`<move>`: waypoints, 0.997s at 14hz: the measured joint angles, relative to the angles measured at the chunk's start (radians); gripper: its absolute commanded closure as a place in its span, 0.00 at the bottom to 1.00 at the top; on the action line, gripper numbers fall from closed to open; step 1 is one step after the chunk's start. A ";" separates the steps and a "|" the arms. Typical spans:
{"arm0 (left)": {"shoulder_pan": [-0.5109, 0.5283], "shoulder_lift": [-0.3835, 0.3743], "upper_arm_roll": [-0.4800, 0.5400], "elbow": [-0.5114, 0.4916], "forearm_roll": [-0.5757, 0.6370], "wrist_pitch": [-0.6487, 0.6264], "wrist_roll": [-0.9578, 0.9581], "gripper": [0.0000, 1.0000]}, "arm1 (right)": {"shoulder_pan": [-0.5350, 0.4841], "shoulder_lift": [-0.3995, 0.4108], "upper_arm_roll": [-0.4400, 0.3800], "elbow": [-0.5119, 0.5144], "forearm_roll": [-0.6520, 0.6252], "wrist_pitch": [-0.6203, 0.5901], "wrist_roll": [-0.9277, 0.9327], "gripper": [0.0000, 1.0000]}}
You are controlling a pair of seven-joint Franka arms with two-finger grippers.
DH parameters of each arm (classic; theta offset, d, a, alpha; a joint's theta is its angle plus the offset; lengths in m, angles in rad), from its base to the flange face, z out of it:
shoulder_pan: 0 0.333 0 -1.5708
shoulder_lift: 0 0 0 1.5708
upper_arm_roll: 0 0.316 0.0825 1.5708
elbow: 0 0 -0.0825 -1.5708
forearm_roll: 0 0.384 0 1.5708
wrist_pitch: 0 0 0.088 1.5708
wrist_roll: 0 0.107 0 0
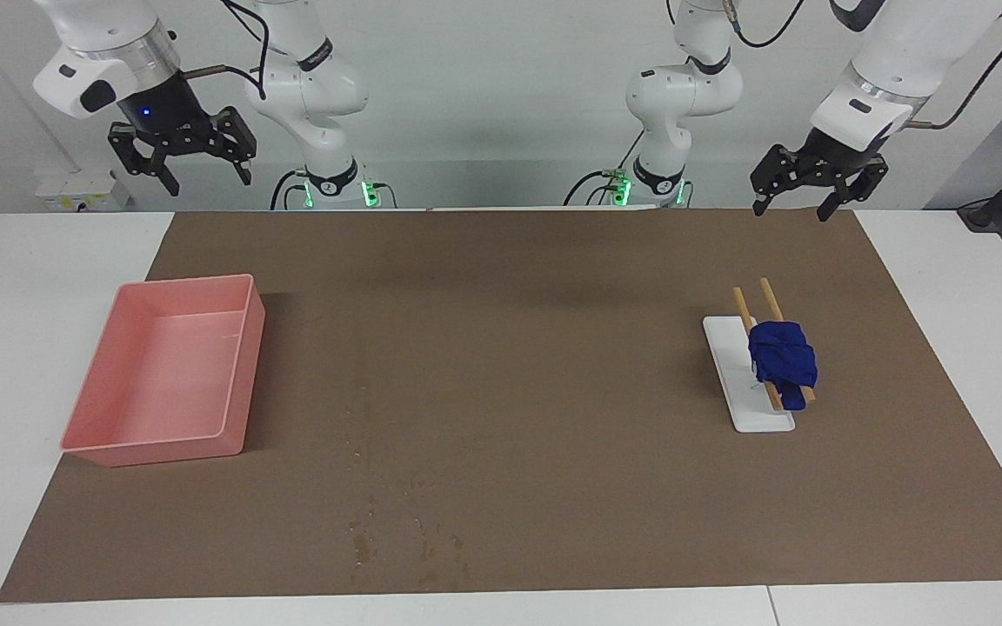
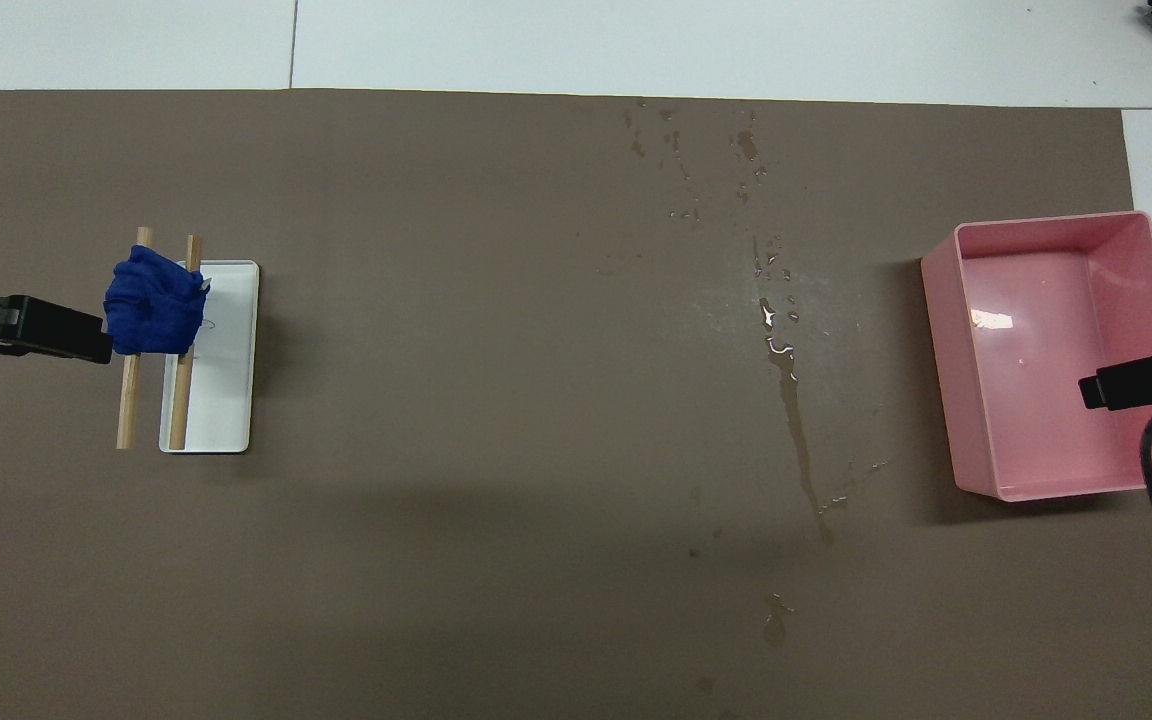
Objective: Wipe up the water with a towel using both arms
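Facing view: both my grippers hang raised with fingers apart, left gripper [image 1: 805,187], right gripper [image 1: 181,149]. The towel [image 1: 782,361] [image 1: 771,335] sits bunched on 2 sticks over a plate [image 1: 749,409]; grabbing it could drag them.

Overhead view: water [image 2: 786,370] streaks beside the pink bin [image 2: 1056,350]; a wide wipe could push it under.

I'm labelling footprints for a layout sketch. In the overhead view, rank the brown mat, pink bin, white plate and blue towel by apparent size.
1. brown mat
2. pink bin
3. white plate
4. blue towel
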State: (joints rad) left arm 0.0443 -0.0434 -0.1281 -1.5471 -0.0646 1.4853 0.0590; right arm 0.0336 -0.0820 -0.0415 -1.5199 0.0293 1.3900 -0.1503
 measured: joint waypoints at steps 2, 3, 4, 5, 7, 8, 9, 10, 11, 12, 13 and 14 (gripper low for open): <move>0.000 0.000 0.001 0.000 0.001 -0.002 0.001 0.00 | 0.000 0.000 0.000 0.000 0.000 0.000 0.000 0.00; 0.000 0.000 0.002 0.000 0.001 -0.004 0.001 0.00 | 0.000 0.000 0.000 0.000 0.000 0.000 0.000 0.00; 0.001 0.000 0.003 -0.001 0.001 -0.006 0.001 0.00 | 0.000 0.000 0.000 0.000 0.000 0.000 0.000 0.00; 0.002 0.000 0.005 -0.002 0.001 -0.007 -0.001 0.00 | 0.000 0.000 0.000 0.000 0.000 0.000 0.000 0.00; 0.004 -0.001 0.011 -0.008 0.014 0.001 -0.065 0.00 | 0.000 0.000 0.000 0.000 0.000 0.000 0.000 0.00; 0.004 -0.003 0.012 -0.022 0.033 0.031 -0.117 0.00 | 0.000 -0.001 0.000 0.000 0.000 0.000 0.000 0.00; 0.004 -0.011 0.010 -0.053 0.048 0.079 -0.157 0.00 | 0.000 -0.001 0.000 0.000 0.000 0.000 0.000 0.00; 0.004 -0.021 0.007 -0.099 0.055 0.131 -0.187 0.00 | 0.000 -0.002 0.000 0.000 0.000 0.000 0.000 0.00; 0.004 -0.028 0.006 -0.143 0.059 0.178 -0.213 0.00 | 0.000 -0.002 -0.001 0.000 0.000 0.000 0.000 0.00; 0.004 -0.030 0.006 -0.187 0.069 0.231 -0.249 0.00 | -0.001 -0.003 -0.003 0.000 0.000 -0.006 0.000 0.00; 0.003 -0.025 0.006 -0.232 0.096 0.291 -0.298 0.00 | -0.001 -0.005 -0.006 0.000 0.000 -0.024 0.000 0.00; 0.003 -0.011 0.005 -0.265 0.129 0.347 -0.344 0.00 | -0.001 -0.011 -0.009 0.000 0.000 -0.042 -0.003 0.00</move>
State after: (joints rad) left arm 0.0475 -0.0549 -0.1234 -1.8116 0.0648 1.8322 -0.2853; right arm 0.0324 -0.0934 -0.0505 -1.5197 0.0293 1.3483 -0.1537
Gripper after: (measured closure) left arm 0.000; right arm 0.000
